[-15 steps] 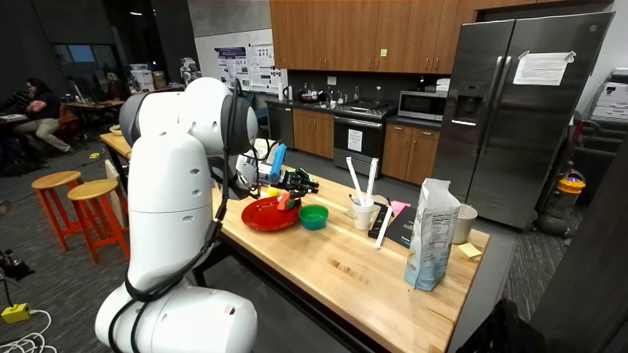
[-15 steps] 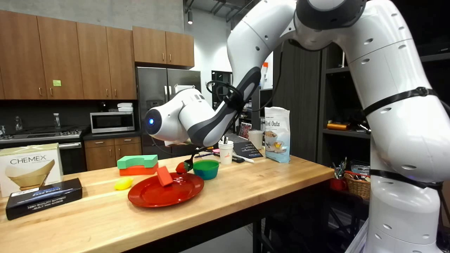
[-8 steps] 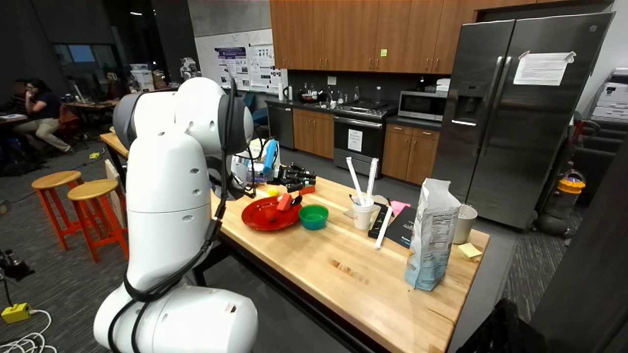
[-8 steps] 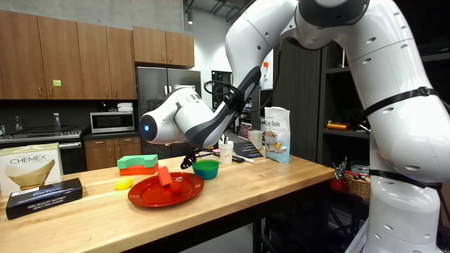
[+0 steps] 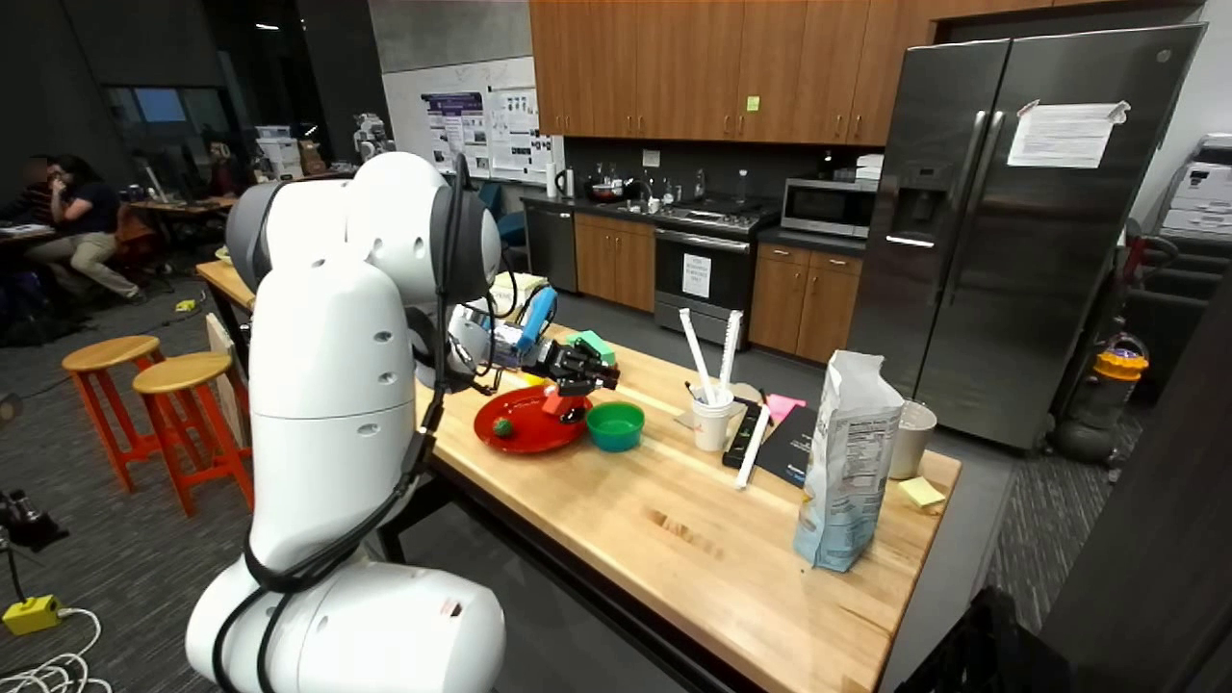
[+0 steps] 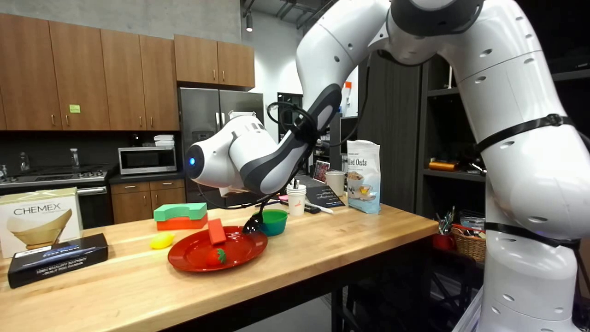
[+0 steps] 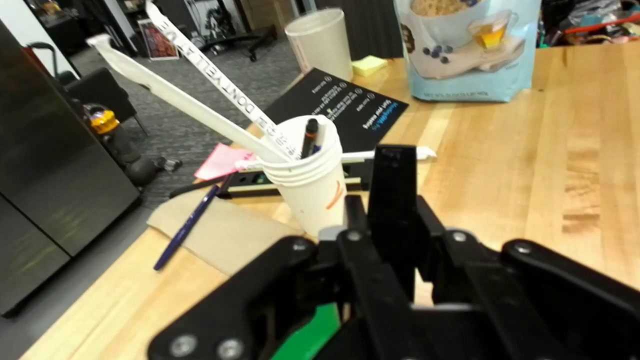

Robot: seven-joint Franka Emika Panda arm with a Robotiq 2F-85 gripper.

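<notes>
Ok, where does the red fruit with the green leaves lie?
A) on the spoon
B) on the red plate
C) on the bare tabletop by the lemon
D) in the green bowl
B: in both exterior views the red fruit lies on the red plate, apart from the spoon.

Both exterior views sit close to the robot arm (image 5: 332,337), on opposite sides, facing the kitchen cabinets (image 5: 683,67) across the butcher-block table (image 6: 322,244); I spot the red plate (image 6: 189,253) in both. The wrist view peers over the gripper (image 7: 391,205) at nearby paper cups (image 7: 312,200).
</notes>
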